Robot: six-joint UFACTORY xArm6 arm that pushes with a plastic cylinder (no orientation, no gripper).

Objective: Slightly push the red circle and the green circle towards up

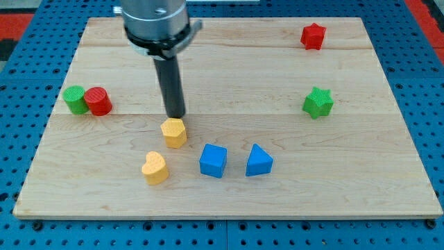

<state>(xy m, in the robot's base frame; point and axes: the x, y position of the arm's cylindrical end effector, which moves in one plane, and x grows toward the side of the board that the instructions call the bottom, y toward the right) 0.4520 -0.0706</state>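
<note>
Presently, my tip [177,115]: just above the yellow hexagon [173,132]; no gripper fitted, so its state cannot be told.
Targets: red circle [98,101] touching green circle [74,99], bench [229,69] left, well apart from tip.

No text, label, brand, number or sign can be read anywhere in the camera view. The wooden board [277,201], the coloured blocks on it and the dark rod bear plain, unmarked surfaces, and the blue pegboard [423,83] around the board shows only rows of holes.
</note>
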